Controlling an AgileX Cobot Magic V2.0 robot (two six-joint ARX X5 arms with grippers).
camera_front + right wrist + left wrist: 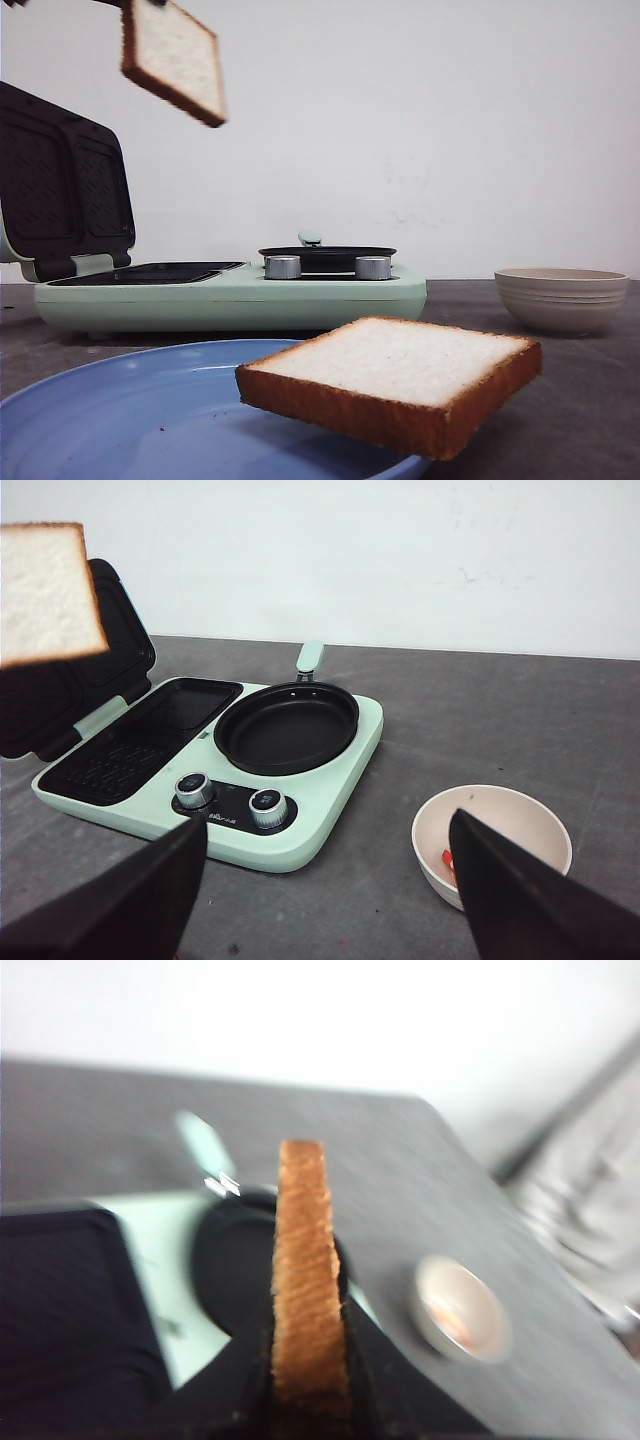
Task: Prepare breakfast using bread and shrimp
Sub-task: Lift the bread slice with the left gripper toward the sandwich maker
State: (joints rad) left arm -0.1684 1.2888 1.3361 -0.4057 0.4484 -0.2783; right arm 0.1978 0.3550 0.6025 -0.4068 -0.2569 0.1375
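Observation:
My left gripper is shut on one slice of bread, seen edge-on between the fingers. The front view shows that slice tilted high at the top left, above the open lid; it also shows in the right wrist view. The second slice lies flat over the right rim of the blue plate. My right gripper is open and empty above the table, between the breakfast maker and the beige bowl. Something red, probably shrimp, lies in the bowl.
The mint-green breakfast maker stands behind the plate, with its lid open upright on the left, a dark grill plate, a round black pan and two knobs. The bowl sits to its right.

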